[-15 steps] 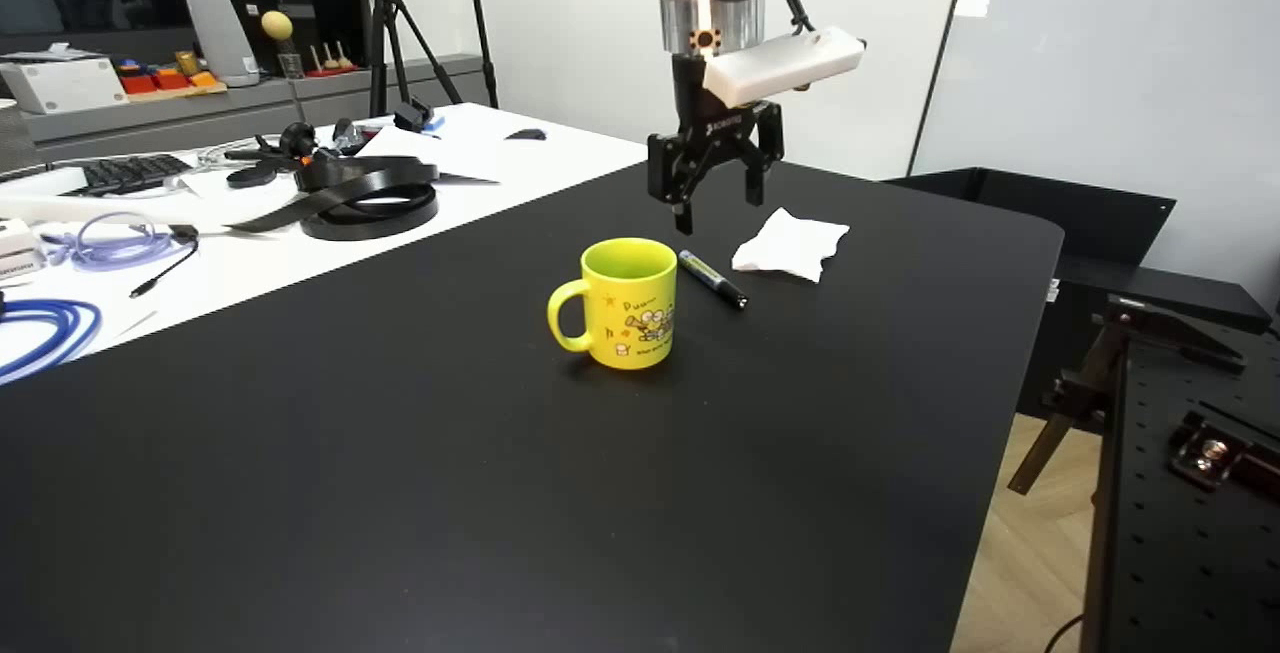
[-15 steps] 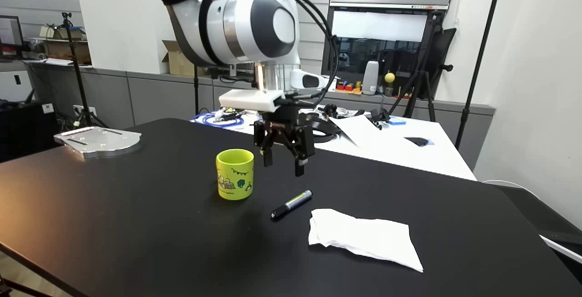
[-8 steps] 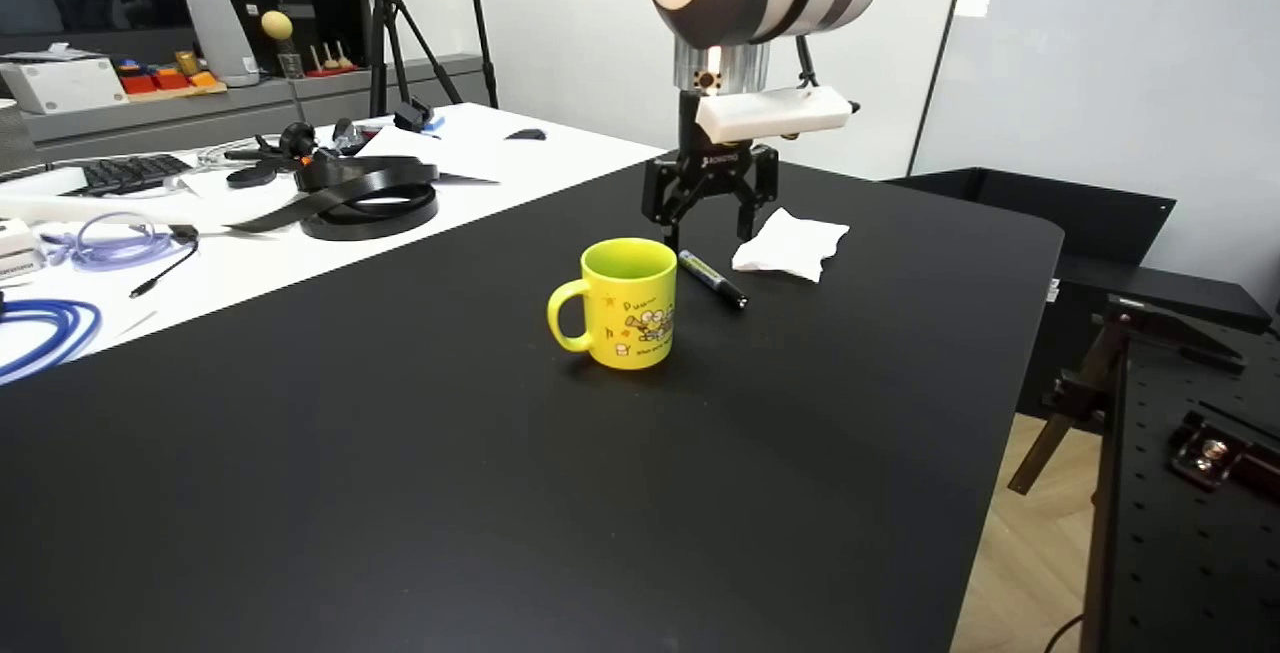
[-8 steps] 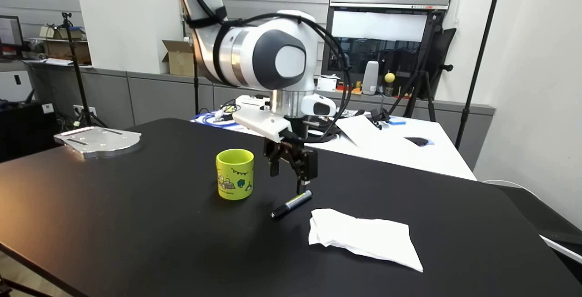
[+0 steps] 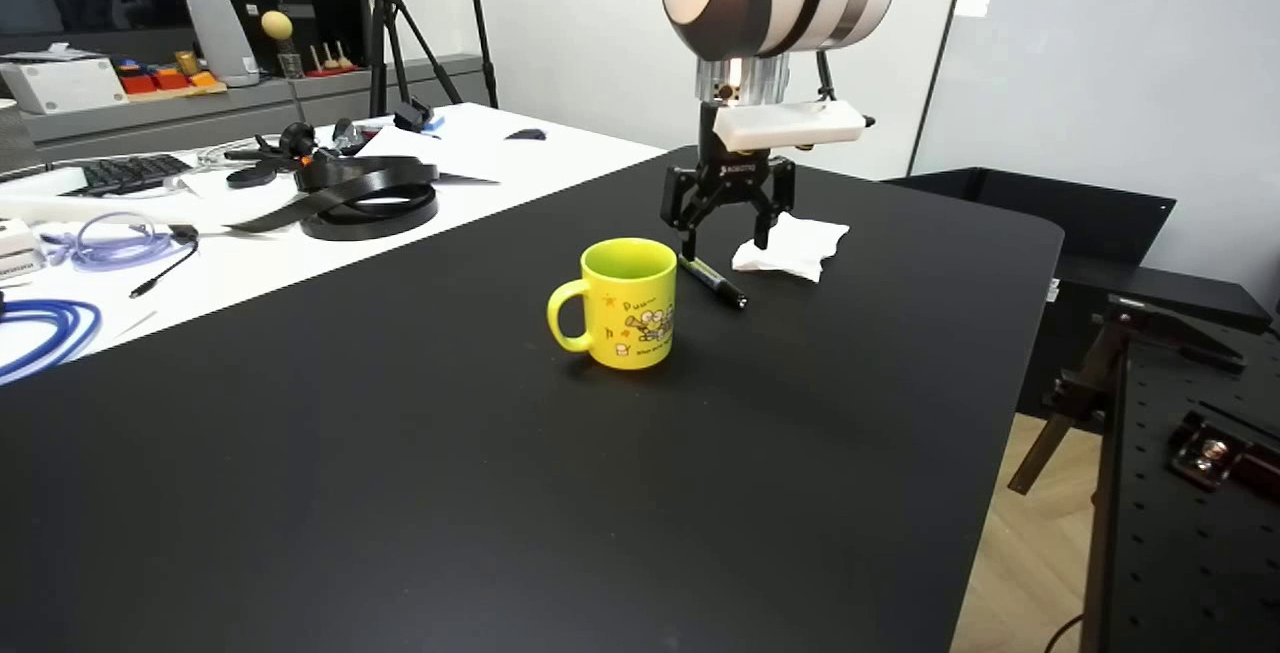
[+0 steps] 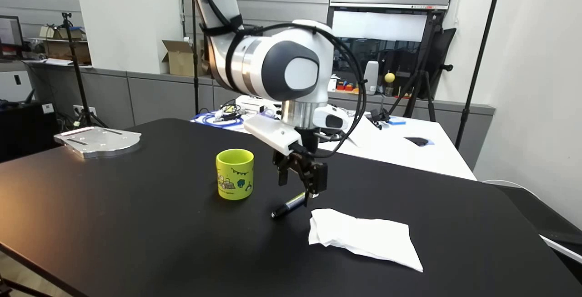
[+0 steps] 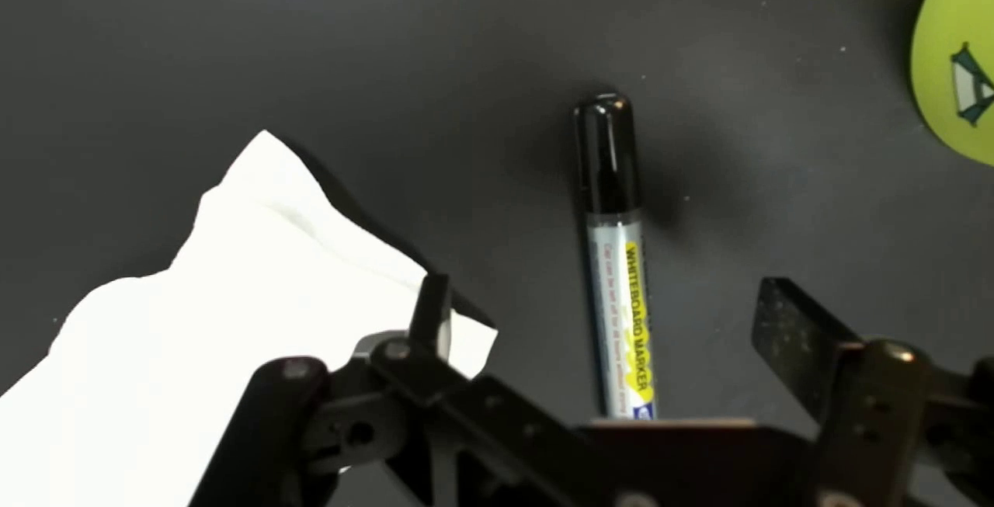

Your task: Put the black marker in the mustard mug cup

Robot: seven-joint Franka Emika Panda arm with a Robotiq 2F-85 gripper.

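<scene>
The black marker (image 5: 722, 289) lies flat on the black table in both exterior views (image 6: 286, 208). In the wrist view the marker (image 7: 615, 258) runs up the picture between my fingers, black cap away from the gripper; its near end is hidden behind the gripper body. The yellow mustard mug (image 5: 628, 308) stands upright beside it, also in an exterior view (image 6: 235, 174); only its edge shows in the wrist view (image 7: 959, 64). My gripper (image 5: 725, 246) is open and empty, low over the marker's non-cap end, fingers either side (image 7: 606, 293).
A crumpled white paper (image 5: 790, 248) lies close beside the marker, partly under one finger in the wrist view (image 7: 194, 321). A silver metal plate (image 6: 97, 141) lies at the table's far side. A white table (image 5: 560, 148) with cables and black straps adjoins the black table (image 5: 400, 493).
My gripper has come down toward the table, then shifted sideways toward the white paper, over the marker's end. It stays open. The marker, mug and paper have not moved.
</scene>
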